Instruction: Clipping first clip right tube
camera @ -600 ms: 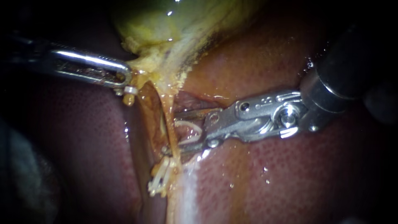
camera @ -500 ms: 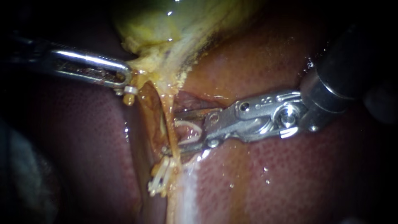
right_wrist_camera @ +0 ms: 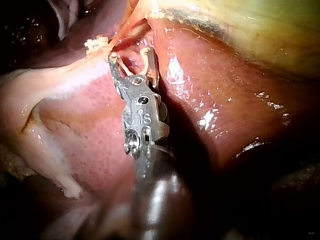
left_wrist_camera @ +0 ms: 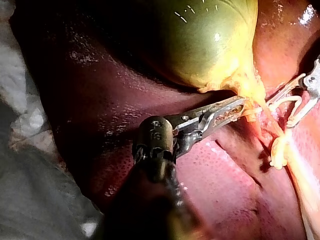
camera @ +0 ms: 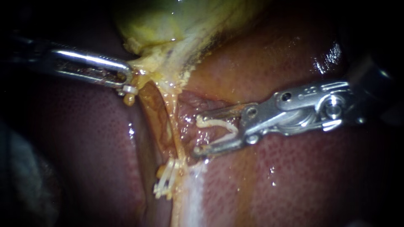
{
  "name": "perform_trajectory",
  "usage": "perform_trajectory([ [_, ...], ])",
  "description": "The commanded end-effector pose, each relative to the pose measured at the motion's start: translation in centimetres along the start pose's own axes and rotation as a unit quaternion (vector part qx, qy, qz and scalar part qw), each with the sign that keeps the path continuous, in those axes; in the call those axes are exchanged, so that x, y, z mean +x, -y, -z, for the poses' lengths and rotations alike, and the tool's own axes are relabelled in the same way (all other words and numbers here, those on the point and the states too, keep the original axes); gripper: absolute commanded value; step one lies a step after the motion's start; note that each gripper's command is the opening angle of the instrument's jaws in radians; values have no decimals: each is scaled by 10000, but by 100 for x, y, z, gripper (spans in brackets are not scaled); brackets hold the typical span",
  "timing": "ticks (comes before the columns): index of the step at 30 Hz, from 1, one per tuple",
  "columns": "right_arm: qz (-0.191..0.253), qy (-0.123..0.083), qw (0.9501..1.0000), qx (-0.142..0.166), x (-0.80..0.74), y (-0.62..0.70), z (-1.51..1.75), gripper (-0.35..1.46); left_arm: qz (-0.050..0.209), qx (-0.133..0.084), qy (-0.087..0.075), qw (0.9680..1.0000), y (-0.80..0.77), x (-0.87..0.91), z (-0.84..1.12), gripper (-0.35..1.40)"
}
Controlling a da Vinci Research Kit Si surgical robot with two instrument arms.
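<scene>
The hand of the right instrument [camera: 198, 135] is held just beside the tube [camera: 173, 126], on its right, and a gap is seen between them. An open white clip [camera: 215, 122] is grasped between its wide jaws. The tube is stretched from the gallbladder [camera: 168, 25] down over the liver [camera: 294, 176]. The hand of the left instrument [camera: 128, 82] is clenched on tissue at the gallbladder's neck.

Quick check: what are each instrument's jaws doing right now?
Left instrument: jaws shut on gallbladder tissue.
Right instrument: jaws stand apart, holding an open clip, short of the tube.
</scene>
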Motion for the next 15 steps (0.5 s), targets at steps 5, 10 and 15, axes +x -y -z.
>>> perform_trajectory([
  [5,-42,-69,9997,214,1,8,0,43,-2,-3,0,10000,0,0,0,-35],
  [10,-137,-186,9990,382,10,17,-13,43,-2,-3,0,10000,0,0,0,-35],
  [15,-411,-176,9985,317,16,15,-38,43,-2,-2,-1,10000,0,0,0,-35],
])
